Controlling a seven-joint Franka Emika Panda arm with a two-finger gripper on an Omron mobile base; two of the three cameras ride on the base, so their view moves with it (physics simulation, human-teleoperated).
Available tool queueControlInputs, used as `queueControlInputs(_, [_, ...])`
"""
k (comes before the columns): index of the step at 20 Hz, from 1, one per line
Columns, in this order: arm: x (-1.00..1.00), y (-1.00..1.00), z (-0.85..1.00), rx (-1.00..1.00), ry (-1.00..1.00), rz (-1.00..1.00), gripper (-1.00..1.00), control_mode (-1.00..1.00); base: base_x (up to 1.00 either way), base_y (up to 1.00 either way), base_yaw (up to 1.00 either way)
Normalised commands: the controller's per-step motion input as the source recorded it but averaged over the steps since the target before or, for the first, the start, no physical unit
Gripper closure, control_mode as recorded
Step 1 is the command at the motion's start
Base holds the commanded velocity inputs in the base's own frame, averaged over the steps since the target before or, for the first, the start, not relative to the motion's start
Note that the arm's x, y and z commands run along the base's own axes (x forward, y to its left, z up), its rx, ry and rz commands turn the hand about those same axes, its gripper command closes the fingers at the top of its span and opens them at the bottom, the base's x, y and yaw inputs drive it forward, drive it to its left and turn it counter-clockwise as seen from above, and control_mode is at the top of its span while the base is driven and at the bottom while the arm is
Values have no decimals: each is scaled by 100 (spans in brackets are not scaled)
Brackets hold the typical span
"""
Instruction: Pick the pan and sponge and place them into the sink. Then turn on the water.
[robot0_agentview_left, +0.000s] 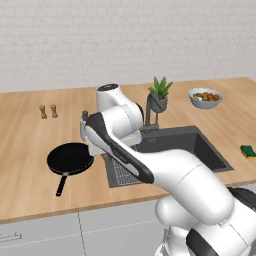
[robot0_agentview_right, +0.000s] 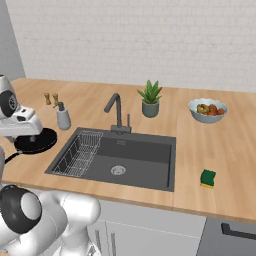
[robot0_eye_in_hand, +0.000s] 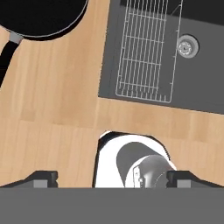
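the sink (robot0_agentview_right: 145, 157) serves as the landmark: a dark grey basin set into the wooden surface (robot0_agentview_right: 210, 145), with a round drain (robot0_agentview_right: 118, 170) in its floor and a wire rack (robot0_agentview_right: 77, 152) at its left end in the right base view.

the pan (robot0_agentview_left: 70, 159) lies flat on the surface just beside the rack end of the sink, outside the basin, its long handle (robot0_agentview_left: 61, 185) pointing toward the front edge of the surface. in the hand view the pan (robot0_eye_in_hand: 41, 17) sits at the top left, the sink (robot0_eye_in_hand: 197, 65) to its right with the rack (robot0_eye_in_hand: 144, 52) and drain (robot0_eye_in_hand: 187, 47) in sight.

the sponge (robot0_agentview_right: 208, 177) rests on the surface on the far side of the sink from the pan, near the front edge, well apart from the basin rim. in the left base view the sponge (robot0_agentview_left: 247, 151) is at the right margin.

the faucet (robot0_agentview_right: 116, 111) stands behind the sink at the middle of its back rim. no water is visible. a grey soap bottle (robot0_agentview_right: 63, 117) stands behind the rack corner, a potted plant (robot0_agentview_right: 150, 99) behind the sink to the faucet's right, and a bowl of fruit (robot0_agentview_right: 207, 110) further right. two small shakers (robot0_agentview_left: 48, 111) stand well behind the pan.

the pincer (robot0_eye_in_hand: 112, 178) hangs above the bare surface in front of the sink and pan, its two dark tips wide apart with nothing between them; it touches neither pan nor sponge.
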Motion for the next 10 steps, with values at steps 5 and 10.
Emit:
queueControlInputs(5, [47, 57, -27, 0, 0, -7, -100, -100, 0, 0, 0])
queueControlInputs(10, [26, 68, -37, 0, 0, -12, -100, -100, 0, 0, 0])
